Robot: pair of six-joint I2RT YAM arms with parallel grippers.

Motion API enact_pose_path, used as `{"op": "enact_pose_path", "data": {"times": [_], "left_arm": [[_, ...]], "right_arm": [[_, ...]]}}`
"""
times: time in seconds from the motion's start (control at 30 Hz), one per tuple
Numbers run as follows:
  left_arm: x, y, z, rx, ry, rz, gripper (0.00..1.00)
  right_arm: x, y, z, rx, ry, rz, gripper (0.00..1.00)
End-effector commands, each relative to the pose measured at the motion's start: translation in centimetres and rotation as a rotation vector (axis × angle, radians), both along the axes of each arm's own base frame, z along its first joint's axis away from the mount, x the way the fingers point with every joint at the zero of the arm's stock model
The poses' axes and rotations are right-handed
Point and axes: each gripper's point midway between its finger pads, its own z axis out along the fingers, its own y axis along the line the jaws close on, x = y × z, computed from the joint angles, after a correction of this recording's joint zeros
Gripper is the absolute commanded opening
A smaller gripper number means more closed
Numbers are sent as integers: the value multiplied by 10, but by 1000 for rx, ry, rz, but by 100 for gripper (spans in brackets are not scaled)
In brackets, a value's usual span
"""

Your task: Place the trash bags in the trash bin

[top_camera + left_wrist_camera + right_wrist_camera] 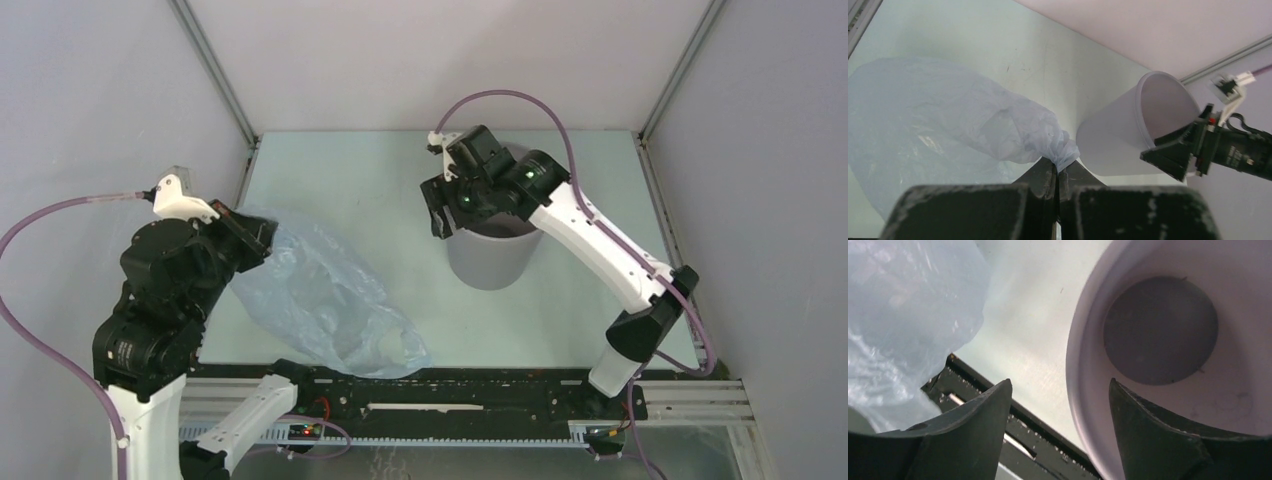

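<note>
- Top external: the bag (320,295) lies on the left part of the table (360,170), a crumpled pale blue film spread from the left gripper (262,232) down to the black rail (470,385) at the near edge.
- The bag is wholly outside the bin (490,262), well apart from it and to its left.
- The bin stands upright right of the middle of the table, with its mouth upward.
- The right gripper (438,215) sits at the bin's left rim, and its arm reaches over the bin from the right.
- Left wrist: the left gripper (1058,167) has its fingers (1043,175) pressed together on a twisted end of the bag (938,115), pinching it.
- The rest of the film billows out to the left of the pinch.
- Past the pinch is the bin (1113,145), with the right gripper (1193,150) at its rim.
- Right wrist: the right gripper (1060,385) has its fingers (983,430) spread wide and grips nothing.
- The bin's (1083,340) near rim runs between the two fingers: one is outside the wall, the other is over the mouth.
- The bin's dark round bottom is bare.
- The bag (903,305) fills the upper left corner of this view, apart from the bin, with bare table between them.
- The rail (1023,425) crosses below.
</note>
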Motion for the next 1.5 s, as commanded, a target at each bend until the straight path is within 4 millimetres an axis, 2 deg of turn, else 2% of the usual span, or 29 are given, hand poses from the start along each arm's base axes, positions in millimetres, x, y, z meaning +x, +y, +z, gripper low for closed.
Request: {"op": "enact_pose_path", "data": {"times": [0.0,0.13,0.23,0.33,0.4,0.5,0.63,0.8,1.0,1.07,1.13,1.2,1.23,1.27,1.37,1.47], "left_arm": [[7,0,9,-33,-20,26,0],[10,-2,4,-58,1,31,0],[8,-4,3,-83,15,35,0],[8,-6,2,-116,24,41,0],[8,-8,2,-136,21,35,0],[7,-9,7,-153,3,33,0],[4,-7,20,-157,-29,32,0],[8,-17,22,-194,-30,-1,0],[10,-36,19,-262,-20,-81,0],[8,-39,18,-290,-22,-94,0],[5,-44,22,-311,-40,-119,0],[1,-51,24,-326,-42,-165,0],[-1,-55,27,-330,-48,-196,0],[-4,-60,33,-334,-63,-232,0],[-15,-82,60,-362,-155,-393,0],[-30,-103,98,-429,-270,-562,0]], "right_arm": [[-35,-25,37,51,-8,-48,82],[-67,-24,44,64,-10,-30,87],[-89,-15,50,108,-6,-8,89],[-112,9,49,209,29,51,90],[-137,31,49,309,90,149,90],[-161,46,47,406,172,214,91],[-167,45,26,406,233,177,93],[-176,53,-7,436,347,81,93],[-172,54,-46,378,291,-122,93],[-170,58,-55,385,240,-167,87],[-169,64,-60,390,234,-192,73],[-168,68,-47,439,224,-193,50],[-165,66,-35,472,206,-201,33],[-162,62,-19,513,181,-210,23],[-154,44,36,645,95,-200,11],[-151,27,100,808,37,-120,7]]}}
